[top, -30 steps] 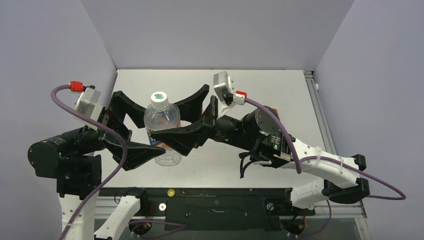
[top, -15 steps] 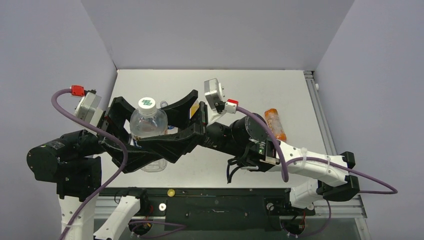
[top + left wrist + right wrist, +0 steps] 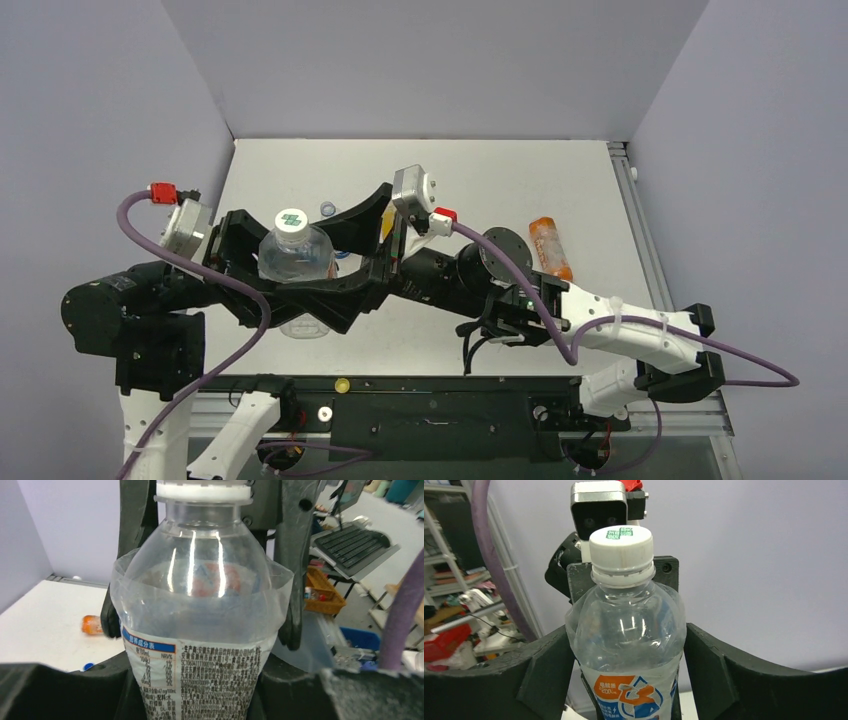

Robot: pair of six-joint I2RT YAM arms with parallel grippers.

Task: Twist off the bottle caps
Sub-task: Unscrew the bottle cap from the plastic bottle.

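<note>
**Between both grippers: bottle, cap on**

At the table's [image 3: 560, 180] left half, the left gripper [image 3: 195, 695] has its jaws drawn in on the lower body of the bottle [image 3: 295, 255], with a black finger pressed against each side of the label. The bottle stands about upright between the two arms. It is clear plastic, with fine print and a blue bar on one side of its label and an orange-and-blue mark on the other. Its cap [image 3: 621, 547] is white with a small green mark on top and sits on the neck. The right gripper [image 3: 626, 680] reaches in from the right, its fingers flanking the bottle's shoulder closely on both sides. Whether they press it I cannot tell. Farther right, an orange bottle [image 3: 550, 248] lies on its side on the table, well apart from the grippers.

A second ago the left jaws stood wide open beside the bottle. The bottle was then farther right, and the right arm hid the orange bottle.
</note>
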